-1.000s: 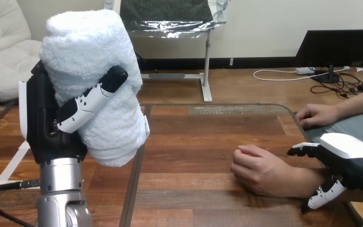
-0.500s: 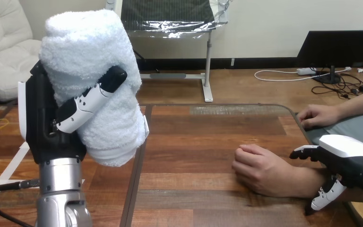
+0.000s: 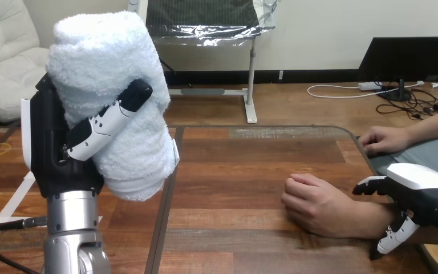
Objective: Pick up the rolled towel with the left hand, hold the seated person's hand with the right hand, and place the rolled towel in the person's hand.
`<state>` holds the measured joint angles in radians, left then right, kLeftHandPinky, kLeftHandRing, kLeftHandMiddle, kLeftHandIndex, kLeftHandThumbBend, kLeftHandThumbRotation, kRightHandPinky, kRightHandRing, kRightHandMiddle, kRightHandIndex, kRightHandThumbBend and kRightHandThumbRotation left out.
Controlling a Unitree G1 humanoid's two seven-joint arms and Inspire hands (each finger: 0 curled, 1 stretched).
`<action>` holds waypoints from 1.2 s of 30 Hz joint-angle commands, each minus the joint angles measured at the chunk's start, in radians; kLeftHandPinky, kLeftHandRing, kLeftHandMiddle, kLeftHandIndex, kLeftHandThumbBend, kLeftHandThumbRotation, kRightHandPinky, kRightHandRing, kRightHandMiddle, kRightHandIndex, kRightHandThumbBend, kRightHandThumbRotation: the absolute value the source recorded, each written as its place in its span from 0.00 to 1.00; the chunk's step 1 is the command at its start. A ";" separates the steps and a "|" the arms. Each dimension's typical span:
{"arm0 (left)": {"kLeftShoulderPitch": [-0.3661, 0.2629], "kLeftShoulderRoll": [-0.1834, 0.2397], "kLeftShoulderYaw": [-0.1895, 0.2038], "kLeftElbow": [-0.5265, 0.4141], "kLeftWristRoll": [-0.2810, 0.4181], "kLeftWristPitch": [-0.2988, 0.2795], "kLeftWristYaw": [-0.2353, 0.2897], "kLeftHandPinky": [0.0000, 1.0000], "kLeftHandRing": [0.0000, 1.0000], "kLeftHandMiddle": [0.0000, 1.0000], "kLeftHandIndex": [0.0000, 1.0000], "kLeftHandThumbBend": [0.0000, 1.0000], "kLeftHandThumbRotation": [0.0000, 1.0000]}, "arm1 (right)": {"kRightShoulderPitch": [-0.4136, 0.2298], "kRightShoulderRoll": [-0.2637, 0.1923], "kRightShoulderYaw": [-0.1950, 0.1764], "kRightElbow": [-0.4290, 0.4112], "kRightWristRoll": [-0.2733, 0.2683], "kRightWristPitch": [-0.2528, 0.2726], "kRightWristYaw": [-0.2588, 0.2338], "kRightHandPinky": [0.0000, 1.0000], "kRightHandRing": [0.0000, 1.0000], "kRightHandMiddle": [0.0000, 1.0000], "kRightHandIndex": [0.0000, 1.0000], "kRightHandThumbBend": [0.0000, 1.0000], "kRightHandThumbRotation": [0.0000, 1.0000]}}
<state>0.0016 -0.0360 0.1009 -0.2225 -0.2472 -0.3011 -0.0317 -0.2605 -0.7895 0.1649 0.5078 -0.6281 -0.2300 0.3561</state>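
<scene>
Head view | left hand (image 3: pixel 63 154) fingers (image 3: pixel 108 120) clasp fluffy rolled towel (image 3: pixel 114 68) | right hand (image 3: pixel 419 185) fingers (image 3: pixel 370 185) spread

A white, fluffy rolled towel (image 3: pixel 111 97) is held aloft, upright and slightly tilted, above the left edge of the wooden table (image 3: pixel 234 160), clasped in the robot's left hand (image 3: pixel 57 154), one finger laid across its front. The person's hand (image 3: pixel 313 202) is rested on the table near the right edge, loosely closed, knuckles turned toward the towel, well apart from it.
</scene>
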 commanded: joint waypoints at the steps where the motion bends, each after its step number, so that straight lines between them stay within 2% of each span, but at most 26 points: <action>1: -0.041 0.002 0.009 -0.035 -0.012 -0.014 -0.006 0.18 0.24 0.31 0.37 0.45 0.00 | -0.019 -0.011 0.024 0.074 -0.003 0.042 0.011 0.62 0.84 0.85 0.83 0.99 0.14; 8: -0.042 0.006 0.010 -0.034 -0.011 -0.020 -0.011 0.18 0.24 0.31 0.37 0.45 0.00 | -0.028 -0.006 0.040 0.077 -0.016 0.081 0.018 0.58 0.79 0.83 0.83 0.96 0.15; 14: -0.042 0.004 0.012 -0.036 -0.013 -0.017 -0.009 0.18 0.24 0.31 0.37 0.44 0.00 | -0.036 -0.014 0.063 0.083 -0.027 0.067 0.018 0.54 0.74 0.80 0.80 0.94 0.16; 20: -0.042 0.004 0.013 -0.039 -0.022 -0.014 -0.010 0.17 0.24 0.31 0.37 0.44 0.00 | -0.044 -0.013 0.080 0.081 -0.042 0.081 0.033 0.52 0.70 0.77 0.76 0.91 0.16; 27: -0.042 0.006 0.014 -0.039 -0.028 -0.015 -0.011 0.17 0.24 0.31 0.37 0.45 0.00 | -0.051 -0.008 0.098 0.090 -0.054 0.086 0.028 0.49 0.63 0.71 0.72 0.89 0.15; 29: -0.042 0.005 0.015 -0.040 -0.026 -0.014 -0.009 0.17 0.24 0.31 0.37 0.45 0.00 | -0.053 -0.007 0.102 0.091 -0.057 0.090 0.029 0.39 0.53 0.62 0.69 0.88 0.15; 32: -0.041 0.006 0.015 -0.042 -0.024 -0.013 -0.008 0.17 0.24 0.31 0.37 0.46 0.00 | -0.056 -0.002 0.104 0.095 -0.054 0.094 0.031 0.31 0.42 0.53 0.67 0.87 0.14; 36: -0.042 0.007 0.016 -0.040 -0.029 -0.014 -0.014 0.17 0.24 0.31 0.37 0.46 0.00 | -0.056 0.002 0.107 0.094 -0.050 0.100 0.030 0.23 0.33 0.45 0.65 0.87 0.12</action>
<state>0.0016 -0.0353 0.1149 -0.2228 -0.2681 -0.3011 -0.0348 -0.3222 -0.7908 0.2367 0.5418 -0.6619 -0.1658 0.3748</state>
